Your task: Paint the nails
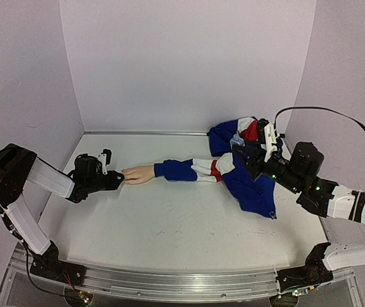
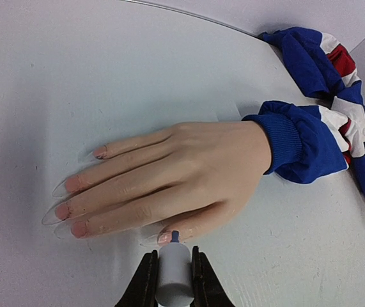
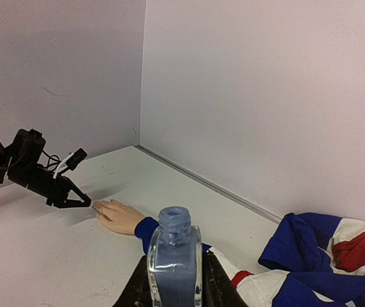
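The mannequin hand (image 2: 169, 173) lies flat on the white table, fingers pointing left, with a blue sleeve cuff (image 2: 287, 144). Its nails (image 2: 73, 188) are long clear tips over pink fingertips. My left gripper (image 2: 172, 272) is shut on the pale grey cap (image 2: 172, 278) of the polish brush; its blue brush tip (image 2: 175, 236) touches the thumb nail (image 2: 160, 239). The hand also shows in the top view (image 1: 139, 174) with the left gripper (image 1: 115, 181) at its fingertips. My right gripper (image 3: 174, 281) is shut on an open clear bottle of blue polish (image 3: 174, 262), held upright over the sleeve.
A blue, white and red jacket (image 1: 243, 166) lies bunched at the right, its sleeve running to the hand. Lilac walls close the back and sides. The right arm (image 1: 310, 179) hangs over the jacket.
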Motion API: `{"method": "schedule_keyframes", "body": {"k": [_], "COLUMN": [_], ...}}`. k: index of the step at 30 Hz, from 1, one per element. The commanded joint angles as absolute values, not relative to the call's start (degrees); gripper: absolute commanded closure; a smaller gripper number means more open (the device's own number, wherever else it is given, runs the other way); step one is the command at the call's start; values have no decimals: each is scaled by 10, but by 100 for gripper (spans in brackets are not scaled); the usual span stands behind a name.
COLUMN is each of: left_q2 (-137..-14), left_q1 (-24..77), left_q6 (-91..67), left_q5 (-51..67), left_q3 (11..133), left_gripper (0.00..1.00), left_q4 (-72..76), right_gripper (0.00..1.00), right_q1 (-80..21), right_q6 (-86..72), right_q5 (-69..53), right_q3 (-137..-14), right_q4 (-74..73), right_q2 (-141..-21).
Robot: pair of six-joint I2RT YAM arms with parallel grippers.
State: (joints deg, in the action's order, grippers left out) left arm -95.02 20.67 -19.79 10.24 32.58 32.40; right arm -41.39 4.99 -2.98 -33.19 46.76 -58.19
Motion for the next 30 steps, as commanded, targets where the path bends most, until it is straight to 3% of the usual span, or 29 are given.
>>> {"method": "schedule_keyframes", "body": {"k": [1, 30], "left_q2": [-950, -964], "left_q1": [204, 204], "left_q6": [-205, -205], "left_q5": [98, 93], "left_q3": [341, 358], "left_gripper": [100, 100], "left_q4": [334, 316], "right_gripper": [100, 100], "right_q1": [-411, -410], "right_q6": [57, 56], "right_q5": [-31, -35], "right_q3": [-336, -336], "right_q4": [520, 522], "right_q2": [-584, -589]}}
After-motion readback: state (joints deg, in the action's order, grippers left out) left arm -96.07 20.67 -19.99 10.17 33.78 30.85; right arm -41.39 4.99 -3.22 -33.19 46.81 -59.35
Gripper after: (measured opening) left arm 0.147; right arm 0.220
